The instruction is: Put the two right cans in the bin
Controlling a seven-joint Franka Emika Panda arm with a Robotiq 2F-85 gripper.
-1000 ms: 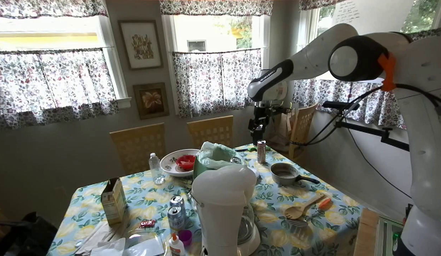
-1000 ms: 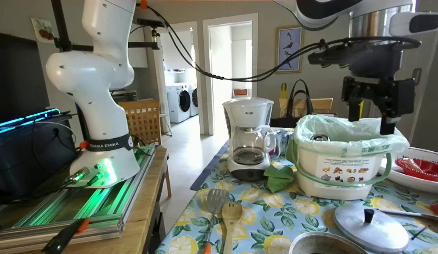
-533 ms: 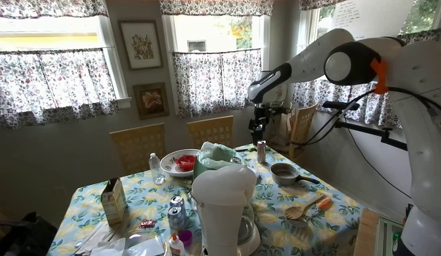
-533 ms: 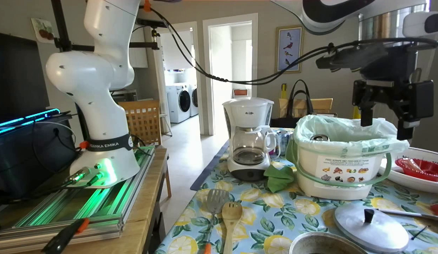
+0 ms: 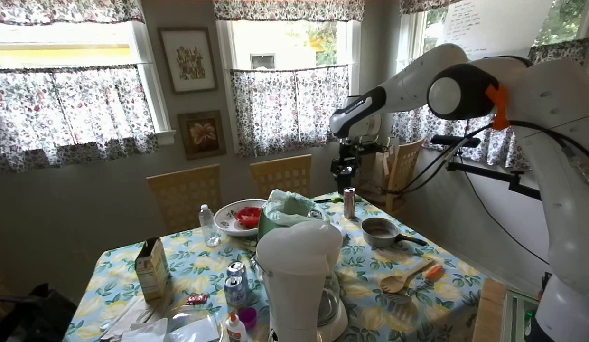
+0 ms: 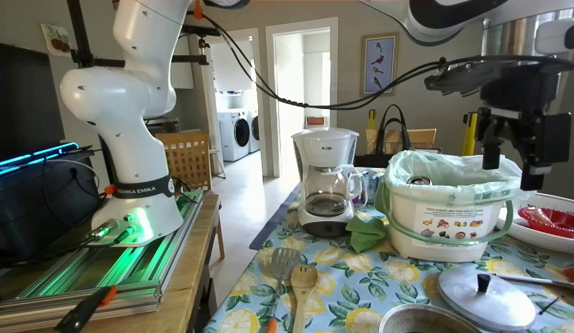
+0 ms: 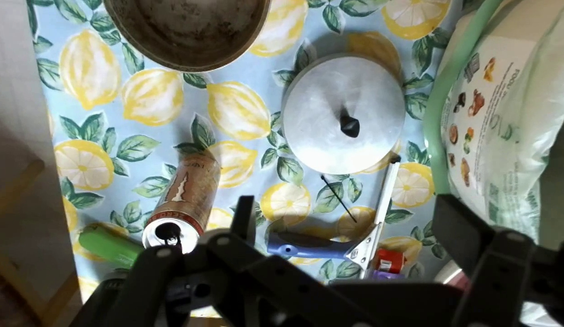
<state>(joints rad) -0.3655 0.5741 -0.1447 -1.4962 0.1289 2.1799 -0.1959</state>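
Gripper (image 7: 346, 209) spread apart, grasping nothing. Reddish can (image 7: 187, 193) upright on table (image 5: 363, 282), near pan (image 5: 373, 239); probably empty, light, slick, thin-walled, easily dented; best pinched gently around mid-body. In both exterior views, another can (image 6: 419, 180) shows inside bin (image 6: 453, 219); wrist view misses that, but reveals reddish can's opening.

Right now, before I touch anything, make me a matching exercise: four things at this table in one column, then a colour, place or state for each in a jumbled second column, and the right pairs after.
Things:
1. tall can
2. bin
3. red bowl
4. gripper

Descriptions:
A. sits in a white dish
B. open, holding nothing
C. lined with a pale green bag
D. reddish-brown, standing upright

Right pairs: 1-D, 2-C, 3-A, 4-B.
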